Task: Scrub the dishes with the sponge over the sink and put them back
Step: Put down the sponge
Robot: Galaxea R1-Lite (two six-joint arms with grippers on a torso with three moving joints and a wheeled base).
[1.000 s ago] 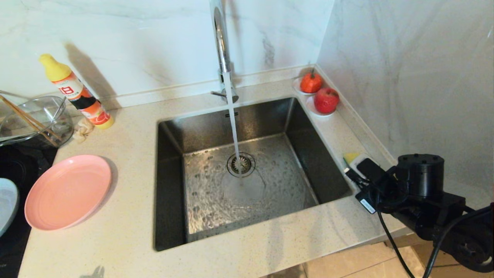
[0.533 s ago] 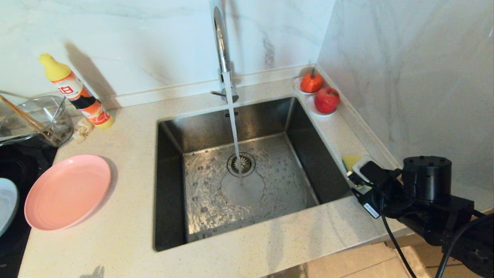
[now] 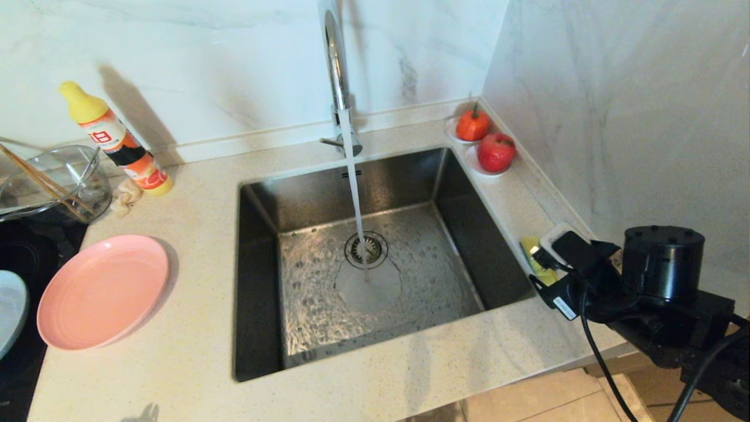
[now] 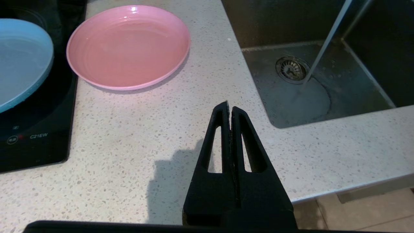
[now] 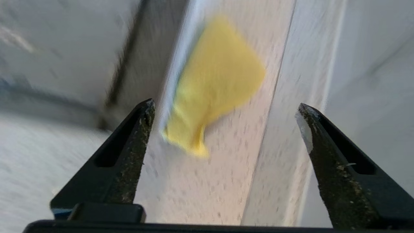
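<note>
White marble walls meet in a corner behind a speckled beige countertop (image 3: 193,328) with the stainless-steel sink (image 3: 363,264) set into it. Water runs from the tall chrome faucet (image 3: 335,64) in a thin stream onto the basin floor just beside the round drain strainer (image 3: 365,249). To the left of the basin the pink plate (image 3: 102,291) lies flat on the counter, and the light blue plate (image 4: 19,61) lies beside it on a black induction cooktop (image 4: 35,129); the two rims look close, though whether they touch cannot be told. Farther back on the left stand an orange bottle with a yellow cap (image 3: 117,140) and a clear glass bowl (image 3: 53,181) holding chopsticks. In the far right corner, two small white saucers carry an orange fruit (image 3: 472,124) and a red apple (image 3: 495,151). The yellow sponge (image 5: 216,84) lies on the narrow counter strip along the sink's right edge. The right gripper (image 5: 224,113) hovers just short of it, fingers spread wide and holding nothing, the sponge in line with the gap between them. The left gripper (image 4: 229,106) is parked above the counter's near edge, between the pink plate and the sink, its fingers pressed together and empty.
</note>
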